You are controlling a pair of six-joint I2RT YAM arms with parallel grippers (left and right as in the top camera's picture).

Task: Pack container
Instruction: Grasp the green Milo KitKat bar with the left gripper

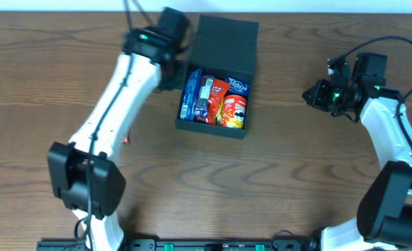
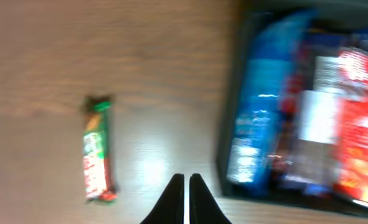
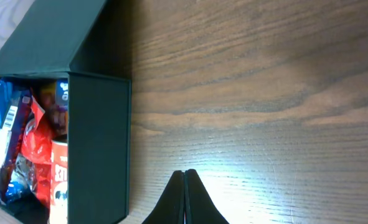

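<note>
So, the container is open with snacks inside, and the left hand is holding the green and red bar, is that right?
Not quite: the left hand is shut on nothing. The left wrist view shows the green and red bar lying on the table, apart from the hand and outside the container. The container is indeed open with snacks inside.

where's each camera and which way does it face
overhead: above the table, facing down on the open container; left arm and right arm show
left wrist: on left arm, facing down at a snack bar beside the container; shut left gripper shows
right wrist: on right arm, facing the container's side wall; shut right gripper shows
all three share the container
</note>
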